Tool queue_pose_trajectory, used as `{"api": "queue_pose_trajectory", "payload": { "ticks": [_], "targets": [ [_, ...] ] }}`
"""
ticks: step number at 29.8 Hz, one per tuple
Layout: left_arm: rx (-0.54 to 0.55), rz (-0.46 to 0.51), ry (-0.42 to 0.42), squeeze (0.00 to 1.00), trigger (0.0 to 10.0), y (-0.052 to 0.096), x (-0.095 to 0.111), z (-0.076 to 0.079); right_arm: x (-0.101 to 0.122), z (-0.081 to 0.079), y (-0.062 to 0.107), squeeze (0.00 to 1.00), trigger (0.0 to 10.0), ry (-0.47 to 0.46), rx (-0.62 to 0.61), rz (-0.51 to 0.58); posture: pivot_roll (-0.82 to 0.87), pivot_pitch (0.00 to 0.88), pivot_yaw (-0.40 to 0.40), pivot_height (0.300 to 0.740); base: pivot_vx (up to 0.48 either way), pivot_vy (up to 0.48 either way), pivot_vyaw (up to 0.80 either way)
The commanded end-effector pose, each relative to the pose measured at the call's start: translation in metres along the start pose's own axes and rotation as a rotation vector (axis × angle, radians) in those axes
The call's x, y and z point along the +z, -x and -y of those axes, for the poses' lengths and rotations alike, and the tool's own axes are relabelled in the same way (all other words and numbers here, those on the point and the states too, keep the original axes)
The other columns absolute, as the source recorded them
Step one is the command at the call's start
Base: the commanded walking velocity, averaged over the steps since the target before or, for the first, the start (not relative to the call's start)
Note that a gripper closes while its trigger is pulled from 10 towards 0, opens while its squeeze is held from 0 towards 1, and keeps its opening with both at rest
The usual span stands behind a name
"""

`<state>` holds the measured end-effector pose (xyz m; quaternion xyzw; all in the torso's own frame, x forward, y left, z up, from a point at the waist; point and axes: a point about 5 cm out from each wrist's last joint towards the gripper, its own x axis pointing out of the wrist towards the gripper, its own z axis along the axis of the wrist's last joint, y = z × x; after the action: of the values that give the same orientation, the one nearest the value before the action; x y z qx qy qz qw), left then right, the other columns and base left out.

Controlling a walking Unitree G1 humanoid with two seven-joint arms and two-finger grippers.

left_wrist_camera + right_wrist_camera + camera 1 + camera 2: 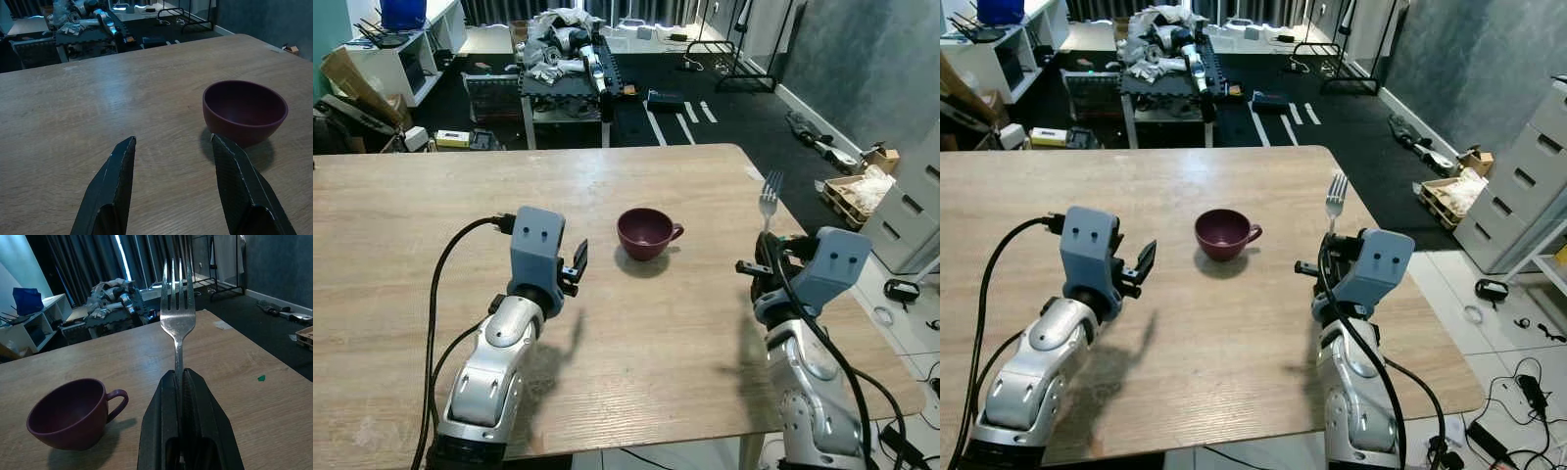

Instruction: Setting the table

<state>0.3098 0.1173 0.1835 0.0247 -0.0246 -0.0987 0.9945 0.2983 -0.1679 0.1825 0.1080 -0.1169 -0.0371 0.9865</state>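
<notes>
Fork (178, 313) sits pinched by its handle between the pressed-together fingers of the right gripper (180, 382), tines pointing up and away, held above the wooden table (431, 196) near its right edge. Just to its left a dark red cup (646, 233) stands upright mid-table, handle towards the fork. Left gripper (173, 152) hovers on the cup's other side, fingers spread, holding nothing.

Dark floor (724, 122) at top; cluttered rack (563, 69) top centre, white shelf (396, 54) upper left, grey wall (862, 59) upper right.
</notes>
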Motion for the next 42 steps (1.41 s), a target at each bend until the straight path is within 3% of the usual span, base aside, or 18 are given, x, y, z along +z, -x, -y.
{"api": "queue_pose_trajectory", "payload": {
  "ticks": [1, 35, 42],
  "targets": [
    [0.004, -0.012, -0.008, 0.00, 10.0, 0.0003, -0.0038, -0.0008, -0.0015, 0.0002, -0.0006, 0.00, 10.0, -0.003, 0.000, 0.001, -0.03, 0.000, 0.055, 0.740, -0.311, 0.000, 0.00],
    [-0.001, -0.006, -0.008, 0.00, 10.0, -0.0022, -0.0024, 0.0010, -0.0035, 0.0021, -0.0021, 0.00, 10.0, -0.003, -0.009, -0.001, -0.03, 0.000, 0.058, 0.740, -0.384, 0.000, 0.00],
    [0.001, -0.006, -0.006, 0.00, 10.0, -0.0025, -0.0025, 0.0012, -0.0036, 0.0022, -0.0021, 0.00, 10.0, -0.006, -0.008, -0.001, -0.04, 0.000, 0.058, 0.740, -0.103, 0.000, 0.00]
  ]
}}
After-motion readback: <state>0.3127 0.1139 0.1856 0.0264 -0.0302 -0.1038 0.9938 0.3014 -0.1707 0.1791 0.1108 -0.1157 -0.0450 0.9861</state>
